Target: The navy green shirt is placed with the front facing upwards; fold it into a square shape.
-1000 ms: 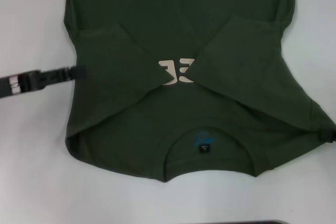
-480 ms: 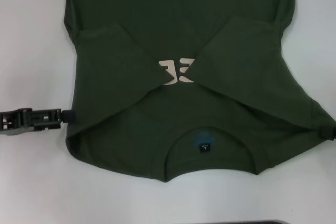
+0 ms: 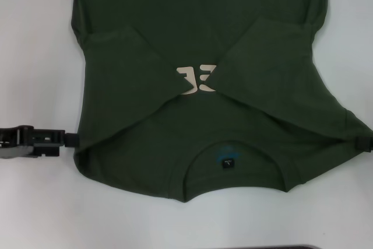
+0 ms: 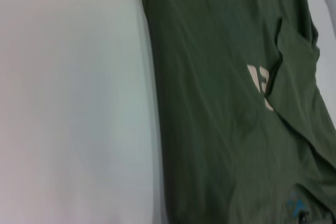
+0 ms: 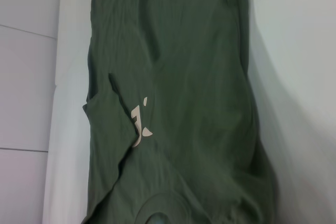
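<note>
Head view: navy green shirt (image 3: 198, 86) spread flat on the white table (image 3: 35, 202), collar nearest the robot, both sleeves folded in over the chest, cream letters (image 3: 197, 80) showing between them. Left gripper (image 3: 69, 140) low at the shirt's left shoulder edge, tip touching the fabric; can't tell its finger state. Right gripper (image 3: 366, 143) at the frame's right edge by the right shoulder corner; its fingers are closed.

Left wrist view: shirt (image 4: 226, 103) beside bare table.

Right wrist view: shirt (image 5: 178, 103), letters partly covered.
</note>
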